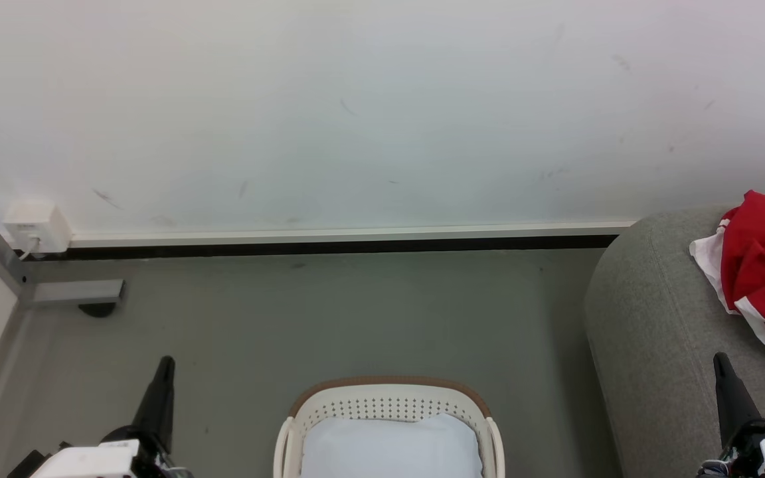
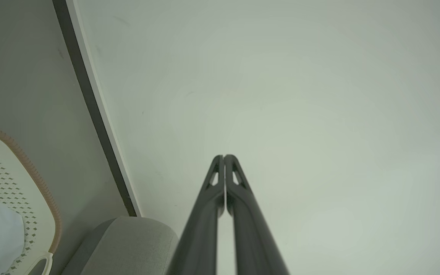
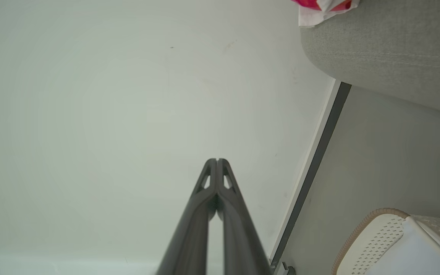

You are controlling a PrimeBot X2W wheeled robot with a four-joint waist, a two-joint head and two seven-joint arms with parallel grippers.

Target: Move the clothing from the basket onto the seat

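Nearest to us, the left gripper [image 1: 165,365] stands at the lower left and the right gripper [image 1: 721,362] at the lower right. Each has its two dark fingers pressed together with nothing between them, and both point up toward the wall. Between them, at the near edge, sits the basket [image 1: 389,387]. The part of it we can see holds a smooth pale lining [image 1: 389,448] and nothing red, though its near half is cut off from view. To the right of the basket, across a strip of grey floor [image 1: 329,312], rises the rounded end of the seat [image 1: 648,332], and the right gripper hovers over its near part. The clothing [image 1: 764,272] lies on top of the seat, beyond the right gripper and slightly to its right. It is a crumpled red heap with white trim, and its long side runs from far left to near right until the picture's edge cuts it off. The right arm is plainly the nearer one, while the left gripper is well apart from the clothing with the basket in between. We judge the move essentially done, and any further work would be a short forward reach by the right arm. Farthest off, a dark skirting strip [image 1: 329,247] meets the white wall [image 1: 356,113], and a small socket box [image 1: 32,227] sits at the far left.
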